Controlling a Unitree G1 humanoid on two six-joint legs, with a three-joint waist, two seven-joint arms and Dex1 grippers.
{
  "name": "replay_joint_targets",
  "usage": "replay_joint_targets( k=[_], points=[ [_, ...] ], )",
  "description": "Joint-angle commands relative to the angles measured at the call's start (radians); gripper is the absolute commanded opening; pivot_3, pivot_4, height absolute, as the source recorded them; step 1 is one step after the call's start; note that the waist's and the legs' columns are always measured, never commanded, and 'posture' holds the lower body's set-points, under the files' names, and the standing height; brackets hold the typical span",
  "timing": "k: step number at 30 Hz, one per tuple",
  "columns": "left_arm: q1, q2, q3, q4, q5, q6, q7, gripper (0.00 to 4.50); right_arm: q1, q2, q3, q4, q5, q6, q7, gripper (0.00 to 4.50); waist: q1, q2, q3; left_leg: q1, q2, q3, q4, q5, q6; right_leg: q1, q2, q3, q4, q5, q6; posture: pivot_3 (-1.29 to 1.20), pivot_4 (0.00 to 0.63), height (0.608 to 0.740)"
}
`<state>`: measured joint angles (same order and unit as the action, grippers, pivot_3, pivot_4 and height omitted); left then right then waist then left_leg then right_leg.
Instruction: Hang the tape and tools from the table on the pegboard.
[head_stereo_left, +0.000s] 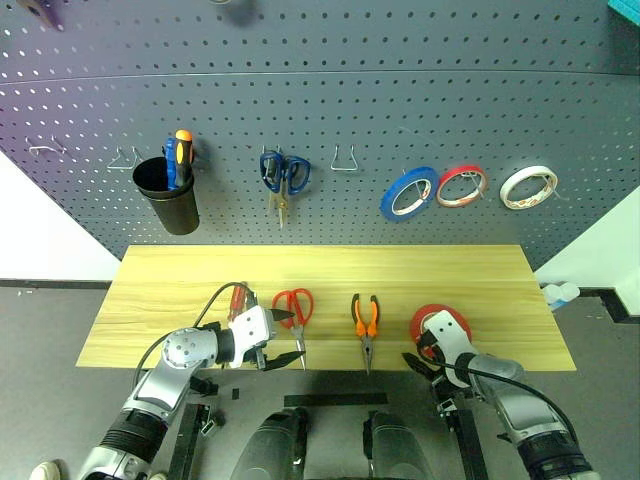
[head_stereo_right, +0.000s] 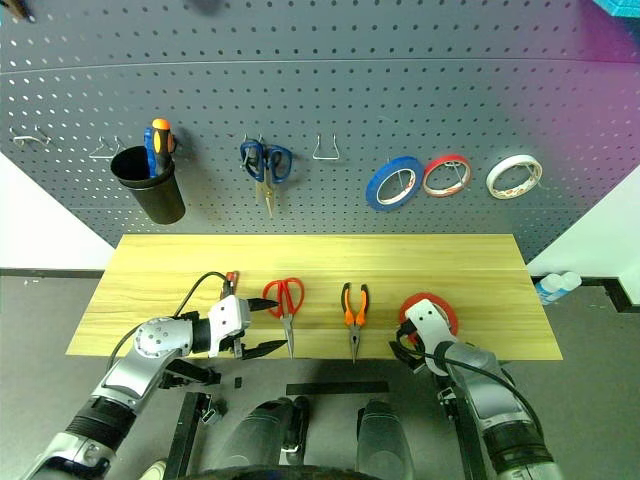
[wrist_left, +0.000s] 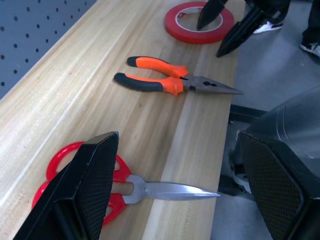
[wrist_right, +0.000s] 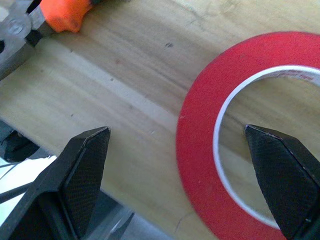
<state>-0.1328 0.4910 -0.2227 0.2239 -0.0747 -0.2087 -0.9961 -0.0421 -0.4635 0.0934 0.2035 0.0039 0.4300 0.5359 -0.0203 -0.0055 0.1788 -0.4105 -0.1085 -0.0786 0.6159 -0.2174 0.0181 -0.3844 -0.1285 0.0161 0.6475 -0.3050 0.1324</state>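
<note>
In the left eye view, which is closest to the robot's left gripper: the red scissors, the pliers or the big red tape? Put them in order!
From the left gripper:
1. Red scissors, right beside its fingers.
2. Pliers, mid-table, further right.
3. Big red tape, farthest, at the right end under the right gripper.

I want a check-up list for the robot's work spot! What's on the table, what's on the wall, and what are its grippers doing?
Surface: light yellowish wooden table, flat.
Job's things: red-handled scissors, orange-and-black-handled pliers and large flat red tape roll lie along the near edge; slim red-handled screwdriver is partly hidden by the left arm.
Clutter: nothing seen.
Grippers: left gripper open at the scissors' blades; right gripper open, straddling the tape roll's band.
Cables: black cable looping over the left arm.
Surroundings: dark grey pegboard holding a black cup, blue-handled scissors, blue, small red and white tape rolls.
</note>
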Motion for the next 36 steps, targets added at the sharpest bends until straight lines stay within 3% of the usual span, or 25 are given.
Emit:
replay_joint_targets(
  k=[1,4,14,21,30,36],
  points=[
    [-0.002,0.005,0.002,-0.019,-0.005,-0.001,-0.001,3.93,-0.003,0.002,0.005,0.038,-0.009,0.003,-0.003,4.50,0.000,0.000,0.000,0.000,0.000,0.000,0.000,0.000,0.000,0.000,0.000,0.000,0.000,0.000,0.000,-0.10,0.180,0.733],
    [0.000,0.007,0.003,-0.021,-0.005,0.000,0.000,3.96,-0.005,-0.002,0.012,0.045,-0.019,-0.001,-0.006,3.93,0.000,0.000,0.000,0.000,0.000,0.000,0.000,0.000,0.000,0.000,0.000,0.000,0.000,0.000,0.000,-0.10,0.181,0.733],
    [-0.006,0.002,0.004,-0.013,-0.004,-0.002,0.004,3.96,0.002,-0.003,0.018,0.039,-0.022,-0.001,0.001,0.70,0.000,0.000,0.000,0.000,0.000,0.000,0.001,0.000,0.000,0.001,0.000,0.000,0.000,0.000,-0.001,-0.10,0.179,0.733],
    [-0.013,-0.001,0.017,-0.010,-0.010,-0.003,0.017,3.96,0.037,-0.021,0.004,-0.079,-0.028,-0.010,-0.014,0.69,0.003,0.000,0.000,0.000,0.000,-0.001,0.000,0.000,0.000,0.000,0.000,0.000,0.000,0.000,-0.001,-0.09,0.176,0.733],
    [-0.108,-0.061,0.099,-0.087,-0.146,0.080,0.046,3.96,0.117,-0.119,-0.027,-0.408,-0.157,-0.127,-0.099,0.69,0.003,0.000,0.001,-0.003,0.000,-0.001,0.001,0.001,-0.002,-0.004,0.001,-0.001,0.001,0.001,-0.001,-0.10,0.172,0.733],
    [-0.179,-0.086,0.104,-0.146,-0.222,0.143,0.013,3.96,0.134,-0.168,-0.048,-0.515,-0.273,-0.238,-0.173,0.69,0.003,0.000,0.001,-0.004,0.000,-0.001,0.000,0.002,-0.002,-0.004,0.003,-0.001,0.000,0.001,0.000,-0.12,0.163,0.733]
  ],
)
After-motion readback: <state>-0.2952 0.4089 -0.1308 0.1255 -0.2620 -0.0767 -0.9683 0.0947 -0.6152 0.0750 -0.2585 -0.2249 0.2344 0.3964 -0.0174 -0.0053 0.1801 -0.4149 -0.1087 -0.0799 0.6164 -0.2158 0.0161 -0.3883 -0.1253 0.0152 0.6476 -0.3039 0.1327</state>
